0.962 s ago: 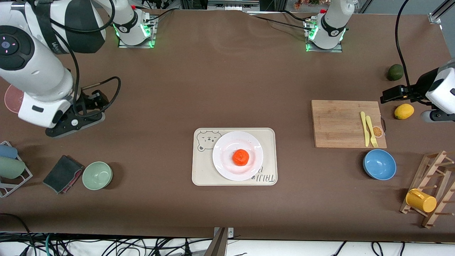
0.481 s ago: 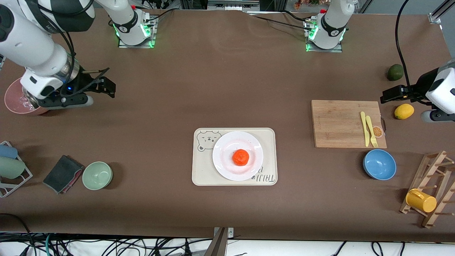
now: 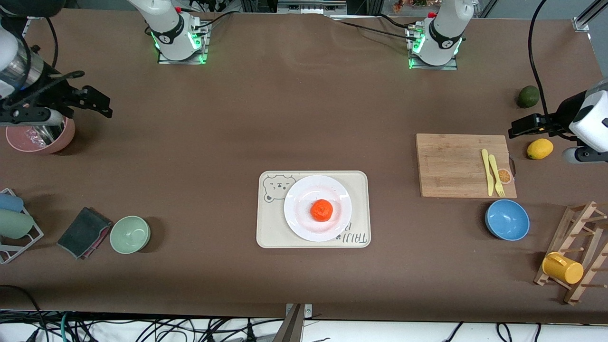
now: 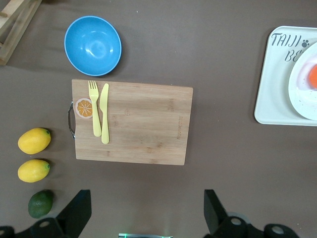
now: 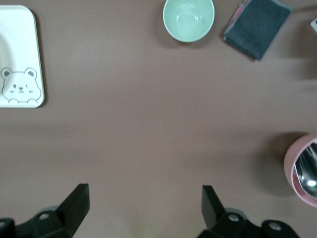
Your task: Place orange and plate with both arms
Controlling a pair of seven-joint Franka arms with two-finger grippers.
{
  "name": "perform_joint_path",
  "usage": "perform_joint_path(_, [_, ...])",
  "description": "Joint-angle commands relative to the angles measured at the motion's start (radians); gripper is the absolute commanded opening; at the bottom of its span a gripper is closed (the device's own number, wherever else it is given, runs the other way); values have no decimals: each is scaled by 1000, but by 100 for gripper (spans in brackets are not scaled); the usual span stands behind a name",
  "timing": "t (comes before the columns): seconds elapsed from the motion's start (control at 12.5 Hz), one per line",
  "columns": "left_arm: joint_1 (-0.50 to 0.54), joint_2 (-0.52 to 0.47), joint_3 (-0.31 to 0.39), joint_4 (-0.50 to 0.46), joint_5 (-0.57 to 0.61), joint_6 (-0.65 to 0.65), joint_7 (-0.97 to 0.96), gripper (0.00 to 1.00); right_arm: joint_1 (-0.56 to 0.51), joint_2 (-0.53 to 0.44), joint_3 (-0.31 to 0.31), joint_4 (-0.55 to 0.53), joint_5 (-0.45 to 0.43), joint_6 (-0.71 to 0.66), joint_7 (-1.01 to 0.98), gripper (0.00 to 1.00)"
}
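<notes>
Front view of the tabletop (image 3: 285,118). The orange (image 3: 321,210) rests at the centre of the plate (image 3: 298,213), which sits on the cream tray (image 3: 267,232) with a bear drawing, midway between the two arms' ends and nearer to the front camera than the wooden board (image 3: 451,164).

The right end effector (image 3: 97,102) is raised over bare tabletop beside the pink bowl (image 3: 40,137) at the right arm's end; its fingers (image 5: 74,203) stand wide apart and hold nothing. The left end effector (image 3: 520,127) hangs at the left arm's end, apparently over the tabletop near the lemon (image 3: 539,148) and the board's edge; its fingers (image 4: 79,208) are likewise spread wide and empty.

A yellow fork (image 3: 496,176) and knife (image 3: 487,172) lie on the board; the blue bowl (image 3: 507,219) stands nearer to the camera than it.
</notes>
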Motion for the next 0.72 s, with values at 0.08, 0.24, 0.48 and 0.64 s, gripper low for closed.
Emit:
perform_joint_path(0.08, [5,-3,3,5,-24,-3,19,100,53,30,-68,73,21,-61,-20,100])
perform_joint_path(0.24, [5,-3,3,5,-24,-3,19,100,59,53,-65,107,16,-58,-18,100])
perform_joint_path(0.48, [5,-3,3,5,-24,-3,19,100,59,59,-62,118,16,-52,-17,100])
perform_joint_path(0.64, [5,-3,3,5,-24,-3,19,100,51,62,-59,120,19,-51,-18,100])
